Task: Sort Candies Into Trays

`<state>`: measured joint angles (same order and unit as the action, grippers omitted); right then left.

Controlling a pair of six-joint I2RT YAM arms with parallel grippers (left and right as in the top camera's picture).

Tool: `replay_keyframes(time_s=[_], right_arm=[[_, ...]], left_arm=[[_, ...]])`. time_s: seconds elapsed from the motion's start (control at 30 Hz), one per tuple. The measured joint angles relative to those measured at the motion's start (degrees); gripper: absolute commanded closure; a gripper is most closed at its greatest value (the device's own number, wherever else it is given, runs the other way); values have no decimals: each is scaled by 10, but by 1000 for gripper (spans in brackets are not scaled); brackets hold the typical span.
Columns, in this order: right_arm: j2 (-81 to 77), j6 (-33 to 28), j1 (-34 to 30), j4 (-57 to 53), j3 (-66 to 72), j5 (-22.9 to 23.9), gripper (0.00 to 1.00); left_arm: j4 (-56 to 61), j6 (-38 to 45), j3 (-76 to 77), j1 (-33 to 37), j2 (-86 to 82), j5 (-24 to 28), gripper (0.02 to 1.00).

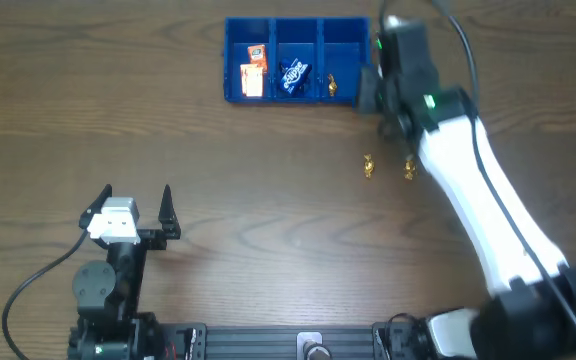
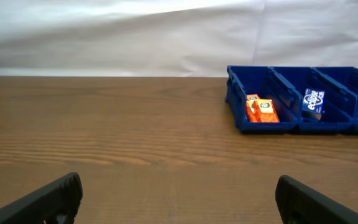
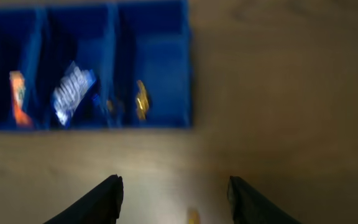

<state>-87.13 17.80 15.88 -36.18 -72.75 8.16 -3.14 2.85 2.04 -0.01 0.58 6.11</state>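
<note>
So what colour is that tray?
The tray is blue, clearest in the top view.

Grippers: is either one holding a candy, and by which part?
Neither. The left gripper and right gripper are both open, with nothing between their fingers.

- Top view: fixed overhead camera looking straight down on the wooden table (image 1: 268, 220) from well above. The arm bases line the lower edge, and the blue three-compartment tray (image 1: 346, 50) lies at the far side.
- Left wrist view: low over the table, facing level across it toward the distant tray (image 2: 263, 128). The left gripper (image 2: 179, 193) frames the foreground.
- Right wrist view: raised, facing steeply down, near the tray's (image 3: 160, 74) end compartment. The right gripper (image 3: 174, 193) is in the foreground.
- Shared field: all three views include the tray.
</note>
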Motion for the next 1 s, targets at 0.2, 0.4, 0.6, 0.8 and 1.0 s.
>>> replay_keyframes(time_s=[0.2,0.4,0.6,0.8,1.0], right_arm=[[0,11,0,40,143,-26,435],[-40,22,0,66,195,-43,432],[-87,26,0,101,196,-49,437],[-136,26,0,120,196,-49,441],[-137,28,0,132,196,-49,676]], left_arm=[[0,0,0,0,0,0,20],[0,0,0,0,0,0,20],[0,0,0,0,0,0,20],[0,0,0,0,0,0,20],[0,0,0,0,0,0,20]])
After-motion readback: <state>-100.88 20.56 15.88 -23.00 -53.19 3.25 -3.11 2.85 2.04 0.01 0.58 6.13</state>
